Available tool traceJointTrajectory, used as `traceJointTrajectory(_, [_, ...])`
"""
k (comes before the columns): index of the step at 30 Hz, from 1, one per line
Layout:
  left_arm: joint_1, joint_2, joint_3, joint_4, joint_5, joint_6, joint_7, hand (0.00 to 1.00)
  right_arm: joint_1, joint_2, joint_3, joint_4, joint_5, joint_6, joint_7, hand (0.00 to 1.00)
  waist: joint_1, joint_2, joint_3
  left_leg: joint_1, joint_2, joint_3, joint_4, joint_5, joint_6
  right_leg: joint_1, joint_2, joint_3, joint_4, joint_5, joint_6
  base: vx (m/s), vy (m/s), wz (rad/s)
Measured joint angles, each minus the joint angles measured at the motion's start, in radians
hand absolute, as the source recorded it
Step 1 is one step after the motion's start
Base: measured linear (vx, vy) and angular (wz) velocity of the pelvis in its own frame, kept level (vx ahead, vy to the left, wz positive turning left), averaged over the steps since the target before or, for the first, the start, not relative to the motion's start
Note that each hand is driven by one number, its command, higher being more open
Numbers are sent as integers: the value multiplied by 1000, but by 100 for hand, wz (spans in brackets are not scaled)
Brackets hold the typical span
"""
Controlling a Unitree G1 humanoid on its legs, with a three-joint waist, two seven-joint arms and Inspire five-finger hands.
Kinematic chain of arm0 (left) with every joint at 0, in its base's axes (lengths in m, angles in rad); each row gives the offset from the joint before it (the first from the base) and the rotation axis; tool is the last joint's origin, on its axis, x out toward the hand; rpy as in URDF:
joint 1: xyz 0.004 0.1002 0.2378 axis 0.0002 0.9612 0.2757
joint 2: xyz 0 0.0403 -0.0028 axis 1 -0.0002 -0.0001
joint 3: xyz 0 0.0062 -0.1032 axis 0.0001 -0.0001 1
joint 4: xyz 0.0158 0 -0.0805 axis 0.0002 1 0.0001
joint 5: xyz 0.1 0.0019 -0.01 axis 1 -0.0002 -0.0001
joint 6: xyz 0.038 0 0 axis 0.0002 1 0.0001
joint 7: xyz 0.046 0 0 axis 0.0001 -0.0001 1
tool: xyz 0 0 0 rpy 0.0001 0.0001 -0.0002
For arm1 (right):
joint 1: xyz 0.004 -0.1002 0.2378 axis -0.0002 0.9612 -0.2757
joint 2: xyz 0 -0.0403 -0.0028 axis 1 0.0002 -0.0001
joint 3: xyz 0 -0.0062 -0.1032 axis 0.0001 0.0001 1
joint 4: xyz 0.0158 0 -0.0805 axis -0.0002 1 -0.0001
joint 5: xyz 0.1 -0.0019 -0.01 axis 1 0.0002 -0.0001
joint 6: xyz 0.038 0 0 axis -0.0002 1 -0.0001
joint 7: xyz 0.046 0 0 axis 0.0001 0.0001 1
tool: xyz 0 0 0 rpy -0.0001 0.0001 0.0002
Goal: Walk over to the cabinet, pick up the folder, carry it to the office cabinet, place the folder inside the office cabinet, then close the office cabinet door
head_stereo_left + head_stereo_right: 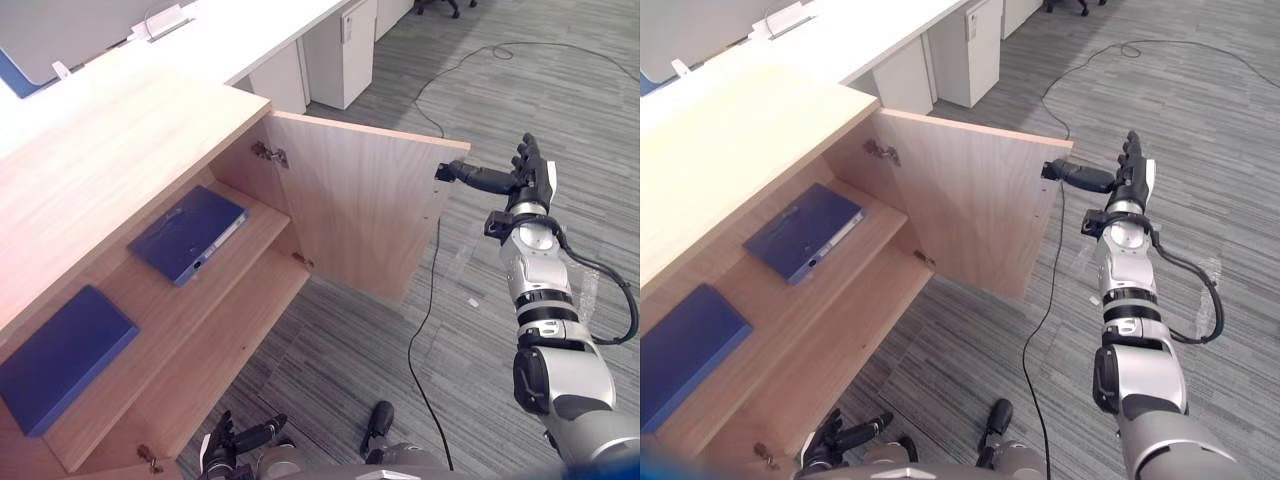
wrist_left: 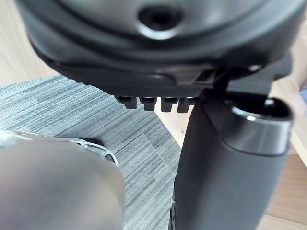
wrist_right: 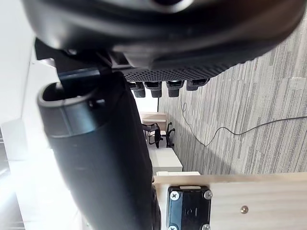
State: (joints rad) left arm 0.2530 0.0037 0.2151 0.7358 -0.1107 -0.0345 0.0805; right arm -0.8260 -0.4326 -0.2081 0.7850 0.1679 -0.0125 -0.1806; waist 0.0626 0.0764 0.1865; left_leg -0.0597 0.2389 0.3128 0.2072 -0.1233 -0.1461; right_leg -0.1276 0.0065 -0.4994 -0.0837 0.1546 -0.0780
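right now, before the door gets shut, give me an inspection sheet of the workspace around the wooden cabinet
surface: light wooden cabinet shelf, bare between the two folders
job's things: dark blue flat folder lies on that shelf near the hinge side; second blue folder lies further left on the same shelf; wooden cabinet door stands wide open
clutter: nothing seen
hands: right hand open, fingers straight, thumb at the door's top outer corner; left hand open, low by the cabinet's bottom edge, holding nothing
cables: loose black cable on the carpet, running past the open door
surroundings: grey striped carpet; white desk with white drawer units behind the cabinet
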Motion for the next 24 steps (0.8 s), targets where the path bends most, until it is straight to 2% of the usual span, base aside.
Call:
traceJointTrajectory(6, [-16, 3, 0, 0, -16, -10, 2, 100, -151, -88, 56, 116, 71, -1, 38, 100, 5, 4, 43, -32, -19, -23, -32, 31, 5, -33, -14, -17, 0, 8, -2, 47, -36, 10])
traceJointTrajectory(11, [-45, 5, -5, 2, -28, -19, 2, 100, -213, -106, 115, 174, 112, -1, 84, 100, 10, 10, 65, -53, -18, -24, -24, 32, 9, -49, -15, -19, 0, 10, -1, 26, -45, 1])
traceJointTrajectory(18, [-55, 7, -39, 2, -36, -23, 1, 100, -241, -95, 160, 215, 113, 0, 137, 100, 38, 27, 87, -64, -9, -30, -13, 36, 4, -58, -7, -24, 0, 10, -1, 34, -55, 1])
traceJointTrajectory(24, [-55, 11, -48, 2, -36, -23, -1, 100, -194, -23, 164, 237, 182, -3, 137, 100, 37, 27, 88, -48, -3, -27, -24, 39, -4, -43, -6, -22, 0, 14, -6, 94, -22, -2])
